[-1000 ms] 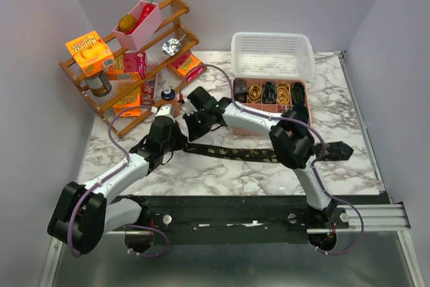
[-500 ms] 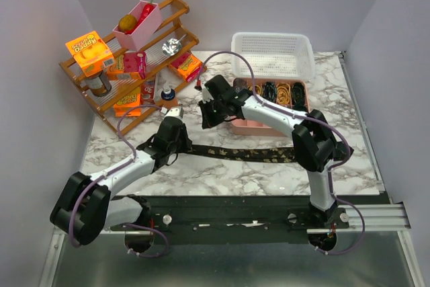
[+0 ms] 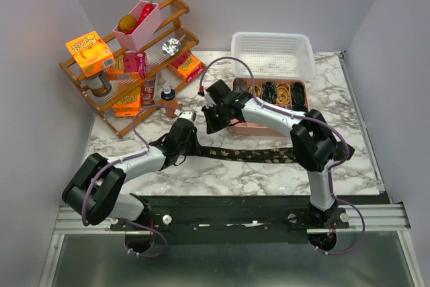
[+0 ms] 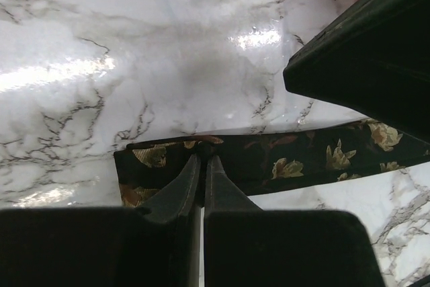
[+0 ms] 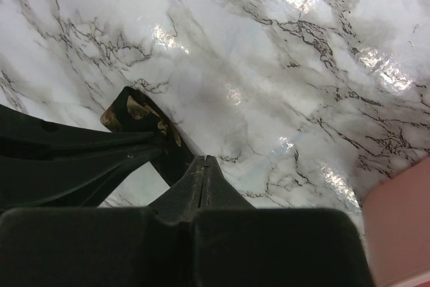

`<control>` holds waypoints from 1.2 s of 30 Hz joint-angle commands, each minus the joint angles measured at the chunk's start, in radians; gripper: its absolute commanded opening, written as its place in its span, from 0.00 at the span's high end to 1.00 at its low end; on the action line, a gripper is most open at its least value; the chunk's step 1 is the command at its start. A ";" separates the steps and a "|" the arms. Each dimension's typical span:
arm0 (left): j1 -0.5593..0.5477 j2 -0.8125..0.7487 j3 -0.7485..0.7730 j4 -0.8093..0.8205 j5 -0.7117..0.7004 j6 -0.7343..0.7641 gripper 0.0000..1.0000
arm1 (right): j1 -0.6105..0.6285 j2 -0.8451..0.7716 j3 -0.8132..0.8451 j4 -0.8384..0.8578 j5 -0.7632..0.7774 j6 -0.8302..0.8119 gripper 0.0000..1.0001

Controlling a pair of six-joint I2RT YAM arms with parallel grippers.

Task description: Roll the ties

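Observation:
A long black tie (image 3: 255,155) with a gold flower pattern lies flat across the marble table, running left to right. My left gripper (image 3: 186,136) is at its left end. In the left wrist view the left gripper (image 4: 203,160) is shut on the folded end of the tie (image 4: 295,162). My right gripper (image 3: 213,119) hovers just behind that end. In the right wrist view the right gripper (image 5: 205,160) is shut and empty over bare marble, with the tie's end (image 5: 138,113) to its left. Several rolled ties (image 3: 270,91) sit in a pink tray (image 3: 250,128).
A white mesh basket (image 3: 272,56) stands behind the pink tray. A wooden rack (image 3: 176,11) with boxes and jars fills the back left. A small bottle (image 3: 168,99) stands near the rack. The right arm's dark body (image 4: 376,45) looms at the upper right of the left wrist view.
My left gripper has moved right, toward the right gripper, holding the tie's end. My right gripper swung right toward the pink tray and has settled just behind the tie's end.

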 commanded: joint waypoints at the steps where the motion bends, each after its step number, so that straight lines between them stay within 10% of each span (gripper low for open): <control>1: -0.017 0.027 0.012 0.038 0.027 -0.017 0.62 | -0.004 0.009 -0.009 0.006 0.026 0.003 0.99; 5: -0.018 0.010 -0.002 0.051 0.024 -0.032 0.44 | -0.004 0.016 -0.011 0.007 0.023 0.003 0.99; 36: -0.003 -0.188 -0.064 0.055 -0.009 -0.060 0.44 | -0.003 -0.047 -0.057 0.110 -0.213 0.011 0.99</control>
